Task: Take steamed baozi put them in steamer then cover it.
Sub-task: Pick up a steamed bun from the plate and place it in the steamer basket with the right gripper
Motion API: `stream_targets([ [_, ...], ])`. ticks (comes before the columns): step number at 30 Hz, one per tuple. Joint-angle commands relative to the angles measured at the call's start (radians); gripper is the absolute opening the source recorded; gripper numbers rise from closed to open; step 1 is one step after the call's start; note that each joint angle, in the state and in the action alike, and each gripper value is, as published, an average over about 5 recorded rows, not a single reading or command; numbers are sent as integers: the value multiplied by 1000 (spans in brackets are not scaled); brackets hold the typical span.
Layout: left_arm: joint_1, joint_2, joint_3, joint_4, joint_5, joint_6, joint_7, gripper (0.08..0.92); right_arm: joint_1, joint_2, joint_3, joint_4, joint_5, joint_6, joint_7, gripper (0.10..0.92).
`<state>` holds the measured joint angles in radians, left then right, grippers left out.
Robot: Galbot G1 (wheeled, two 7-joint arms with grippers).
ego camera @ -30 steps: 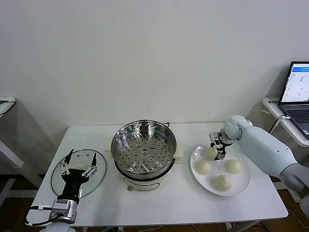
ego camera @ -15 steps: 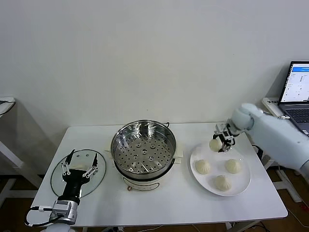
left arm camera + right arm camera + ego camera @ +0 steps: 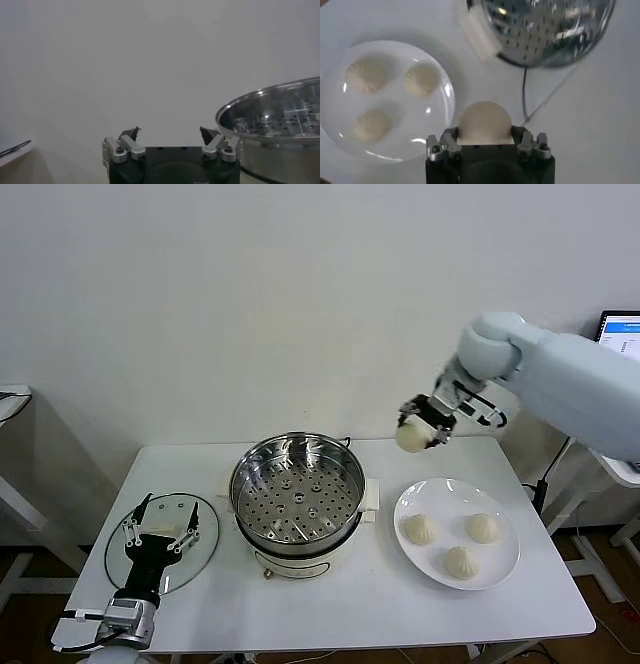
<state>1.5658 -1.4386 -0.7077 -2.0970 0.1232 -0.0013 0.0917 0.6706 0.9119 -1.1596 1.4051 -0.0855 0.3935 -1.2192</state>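
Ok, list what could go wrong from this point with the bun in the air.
1. The right gripper holds one baozi high above the table, between plate and steamer; a soft bun pinched at its sides could slip out mid-carry.
2. Squeezing harder may dent the dough.
3. A release too near the steamer's rim could leave the bun on the edge instead of on the perforated tray.

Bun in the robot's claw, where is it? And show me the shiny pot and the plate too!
held baozi (image 3: 410, 437): head view, middle of the bun, clamped in the right gripper (image 3: 421, 424).
steamer (image 3: 262, 458): head view, far steel wall.
white plate (image 3: 505, 558): head view, bare rim on the right.
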Motion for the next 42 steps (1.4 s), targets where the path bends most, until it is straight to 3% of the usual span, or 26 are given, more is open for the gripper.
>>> stream_targets([
  [1, 0, 2, -7, 5, -3, 1, 4, 823, 142, 282, -122, -15, 0, 176, 31, 712],
  [9, 6, 7, -43, 11, -29, -5, 18, 823, 15, 459, -79, -223, -42, 249, 45, 712],
  [29, 2, 16, -77, 21, -51, -4, 31, 823, -268, 583, 73, -596, -223, 340, 60, 712],
  [42, 6, 14, -88, 26, -59, -11, 37, 823, -299, 635, 99, -674, -262, 351, 69, 715],
])
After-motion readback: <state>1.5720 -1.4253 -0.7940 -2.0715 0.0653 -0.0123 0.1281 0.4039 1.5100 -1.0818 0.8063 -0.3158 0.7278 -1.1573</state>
